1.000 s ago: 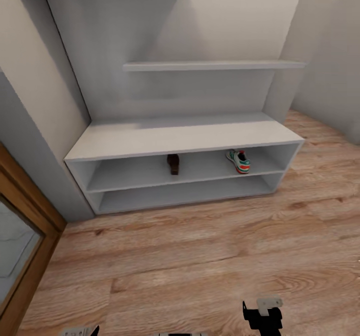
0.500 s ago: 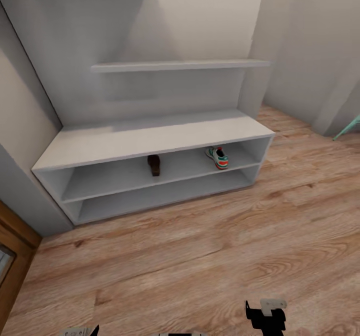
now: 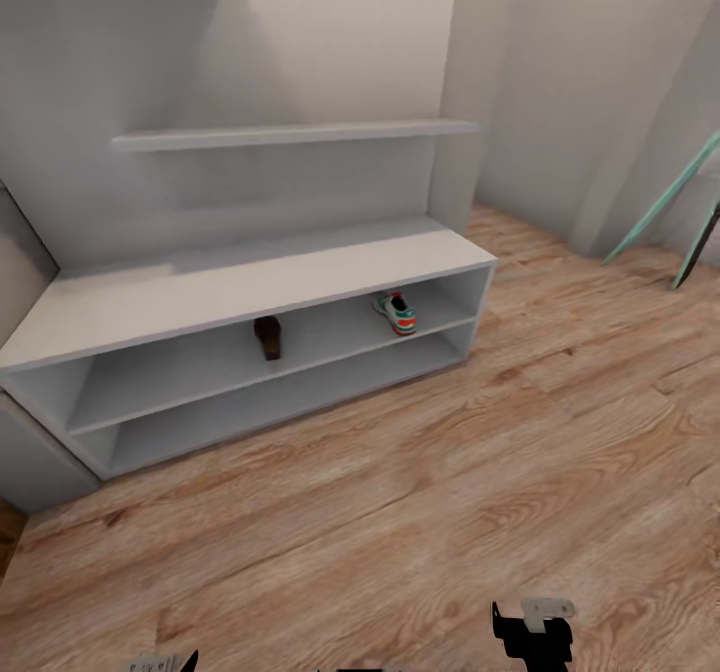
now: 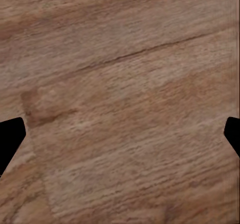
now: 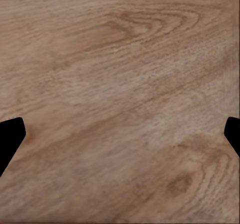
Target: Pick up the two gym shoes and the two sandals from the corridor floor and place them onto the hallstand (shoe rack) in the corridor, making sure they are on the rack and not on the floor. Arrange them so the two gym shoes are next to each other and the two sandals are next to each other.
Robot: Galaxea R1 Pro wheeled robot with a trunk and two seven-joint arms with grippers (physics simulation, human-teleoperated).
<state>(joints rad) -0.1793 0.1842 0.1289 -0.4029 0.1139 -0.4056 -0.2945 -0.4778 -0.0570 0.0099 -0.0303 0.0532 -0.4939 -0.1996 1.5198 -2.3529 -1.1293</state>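
The light grey hallstand [image 3: 230,287] stands against the wall at the left of the head view, with two open tiers and wall shelves above. On its upper tier lie one gym shoe [image 3: 397,313], white with green and red, and one dark brown sandal [image 3: 267,337], well apart. The other shoe and sandal are out of view. My left gripper [image 4: 120,139] and right gripper [image 5: 120,139] both hang open above bare wood-plank corridor floor [image 3: 420,492], nothing between their fingers. Parts of both arms peek in at the head view's lower edge, the right one [image 3: 530,632].
A teal and dark slanted frame [image 3: 680,202] leans at the far right by the wall. Open wooden floor stretches between me and the hallstand and off to the right. A grey wall corner [image 3: 25,472] juts at the lower left.
The whole head view has swung right: the hallstand slid left, the mirror and door frame left the picture, and the slanted frame came in at right. Shoe and sandal stay on the tier.
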